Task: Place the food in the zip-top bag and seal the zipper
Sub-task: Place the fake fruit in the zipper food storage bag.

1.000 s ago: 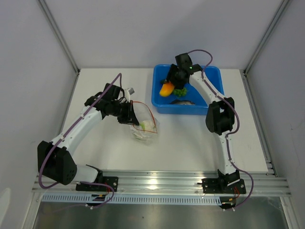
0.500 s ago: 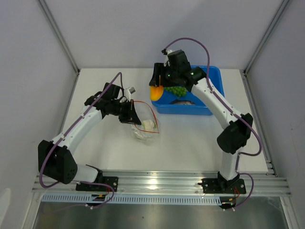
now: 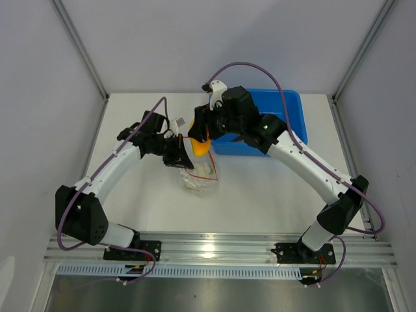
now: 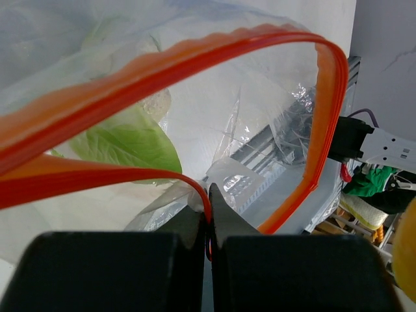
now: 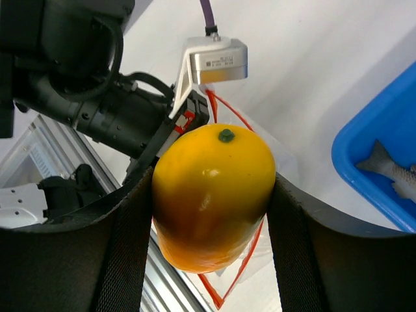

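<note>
Right gripper clamps mango in wide-set jaws, bag mouth just below. Left gripper pinched tight on zipper, mouth gaping ahead of it. Risk: released off-centre, mango clips the rim, collapses the opening or rolls away
</note>
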Tool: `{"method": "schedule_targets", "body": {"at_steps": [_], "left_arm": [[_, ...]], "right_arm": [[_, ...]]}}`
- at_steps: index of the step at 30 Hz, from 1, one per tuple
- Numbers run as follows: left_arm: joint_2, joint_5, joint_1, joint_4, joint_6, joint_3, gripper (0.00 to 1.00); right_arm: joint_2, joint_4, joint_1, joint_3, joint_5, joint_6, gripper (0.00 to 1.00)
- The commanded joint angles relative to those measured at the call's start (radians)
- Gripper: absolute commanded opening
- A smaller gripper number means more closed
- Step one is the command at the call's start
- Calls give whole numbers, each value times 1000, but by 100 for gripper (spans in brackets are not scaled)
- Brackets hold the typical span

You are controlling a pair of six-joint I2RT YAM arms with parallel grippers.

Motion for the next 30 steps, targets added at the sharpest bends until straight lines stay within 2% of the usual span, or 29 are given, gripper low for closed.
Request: {"method": "schedule_targets", "body": {"at_steps": [1, 5, 8, 14, 15, 17, 21, 24, 26, 27, 29, 30], "left_arm": [[1, 53, 11, 18, -18, 46, 1], [-3, 59, 19, 13, -21, 45, 1], [-10, 59, 27, 13, -21, 46, 0], [-5, 70, 34, 10, -30, 60, 0], [-6, 70, 34, 15, -33, 60, 0], [-8, 68, 36, 16, -33, 59, 1], [-6, 71, 38, 19, -35, 57, 1], [-8, 74, 38, 25, -38, 49, 1], [-8, 74, 38, 24, -33, 51, 1], [-10, 73, 39, 22, -32, 49, 0], [-10, 73, 41, 19, -32, 49, 0], [-10, 71, 41, 21, -32, 48, 1]], "right_arm": [[-5, 41, 11, -10, 27, -54, 2], [18, 35, 25, -3, 45, -72, 4], [24, 27, 29, -12, 59, -88, 10], [33, 44, 32, -52, 35, -76, 34], [38, 47, 34, -53, 32, -73, 42], [48, 41, 37, -49, 27, -77, 47], [61, 35, 46, -44, 32, -80, 68], [64, 32, 46, -41, 41, -74, 78], [65, 27, 46, -41, 44, -73, 79], [65, 26, 46, -40, 47, -72, 89], [65, 24, 46, -41, 52, -71, 93], [68, 23, 46, -40, 55, -71, 99]]}}
